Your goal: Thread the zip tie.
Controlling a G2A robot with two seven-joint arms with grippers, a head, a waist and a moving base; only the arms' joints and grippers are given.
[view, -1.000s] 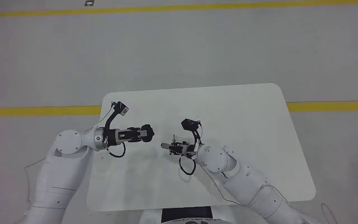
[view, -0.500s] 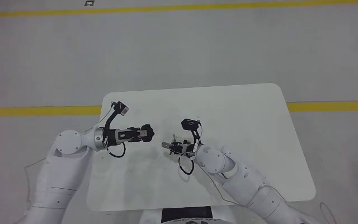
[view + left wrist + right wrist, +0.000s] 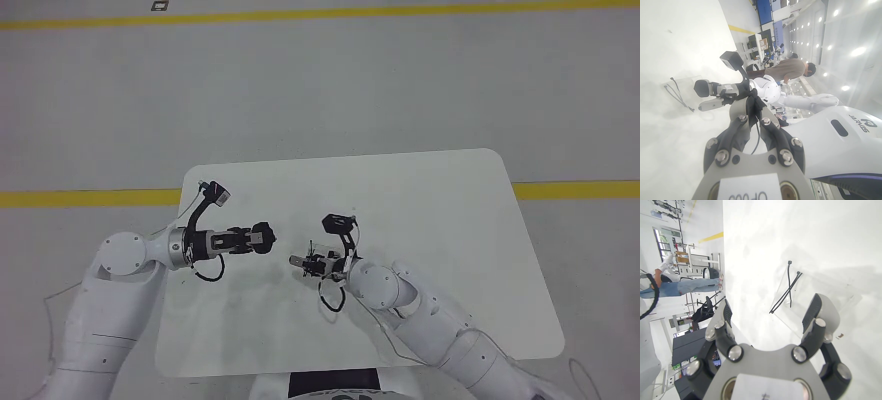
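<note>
right gripper fingers wide apart, empty. left gripper fingers pressed together; contents unclear. black zip ties lie crossed on a clear sheet on the white table. beyond: grey floor, yellow line.

A white label sits on the base of the left hand. Its dark characters are cut off at the view's edge, so only part of each shows and they cannot be read with certainty. A second white label on the base of the right hand shows just a small dark mark. In the room behind, blue boards carry white print too small to read. A cardboard box on a shelf bears a pale sticker, also illegible.
</note>
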